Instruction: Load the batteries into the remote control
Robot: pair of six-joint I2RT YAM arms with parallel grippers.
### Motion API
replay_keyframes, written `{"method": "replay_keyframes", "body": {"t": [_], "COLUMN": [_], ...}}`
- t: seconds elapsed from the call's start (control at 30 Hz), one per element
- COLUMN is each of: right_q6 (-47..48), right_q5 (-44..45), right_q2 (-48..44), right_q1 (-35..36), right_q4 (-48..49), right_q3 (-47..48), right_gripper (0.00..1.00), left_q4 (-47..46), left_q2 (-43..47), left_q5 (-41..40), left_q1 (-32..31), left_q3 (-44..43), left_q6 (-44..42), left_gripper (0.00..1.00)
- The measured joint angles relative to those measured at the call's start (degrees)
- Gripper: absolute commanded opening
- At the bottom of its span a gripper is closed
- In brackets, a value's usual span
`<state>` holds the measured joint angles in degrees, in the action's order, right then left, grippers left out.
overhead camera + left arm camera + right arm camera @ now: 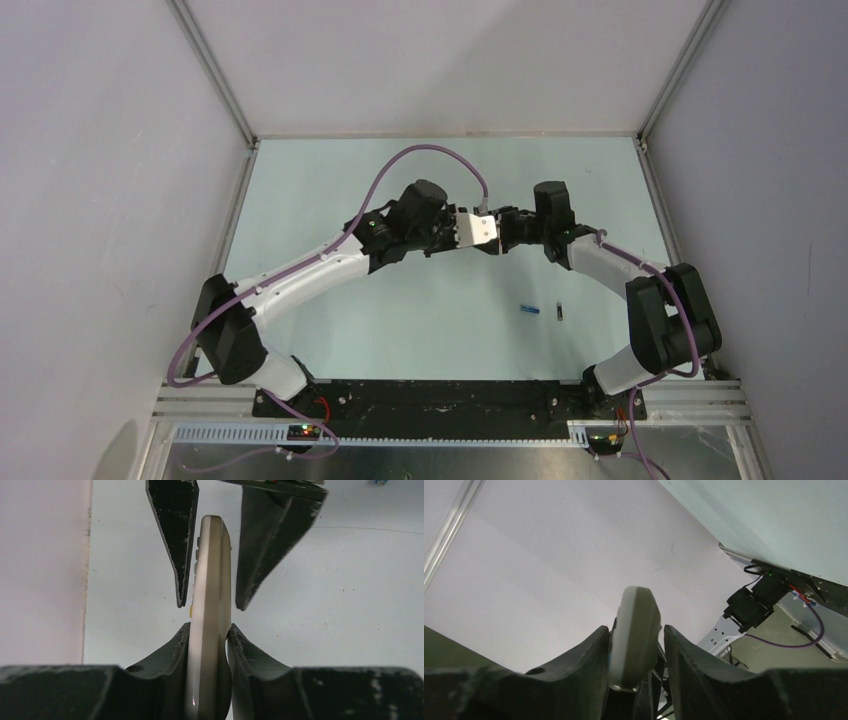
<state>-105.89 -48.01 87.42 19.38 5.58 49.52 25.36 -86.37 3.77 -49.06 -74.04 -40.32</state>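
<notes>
Pale green tabletop (pixel 400 320), walled in white, lies under everything. Above its far middle the slim rectangular remote control (pixel 478 229), light-faced with a tan back, is held off the surface between two black grippers. From overhead it is mostly hidden by the grippers. The left wrist view shows it edge-on, with the buttons toward that picture's left and the tan back toward the right. The left gripper (pixel 210 630) has its jaws pressed against both faces of the remote's near end, clamped on it. The right gripper (pixel 211 607) comes in from the opposite end with its fingers flanking the same two faces, and thin slivers of background show at the tips. It is not gripping (its own wrist view shows the remote's rounded end between the fingers). The overhead view shows the batteries lying on the tabletop nearer the arm bases, toward the right arm. One is a tiny bright blue cylinder (pixel 529 310), and just beside it, not touching, is a tiny dark cylinder (pixel 559 312). A purple cable (pixel 430 150) arcs over the left arm.
</notes>
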Motion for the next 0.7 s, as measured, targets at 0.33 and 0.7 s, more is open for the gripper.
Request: {"method": "replay_keyframes", "body": {"t": [0.33,0.7], "right_q6": [7.48,27.52], "right_q5": [1.09,4.07], "right_q2": [-5.73,-13.07], "right_q1": [-3.61,-8.83], "right_q4": [-4.83,-11.02], "right_q3": [0.00,0.00], "right_gripper": [0.99,0.99], "left_q4": [0.00,0.00], "left_q2": [-0.02,0.68], "left_q5": [0.63,16.68], "left_q1": [1.66,10.47], "left_q3": [0.00,-0.02], "left_q6": [5.40,26.05], "left_gripper": [0.02,0.08]}}
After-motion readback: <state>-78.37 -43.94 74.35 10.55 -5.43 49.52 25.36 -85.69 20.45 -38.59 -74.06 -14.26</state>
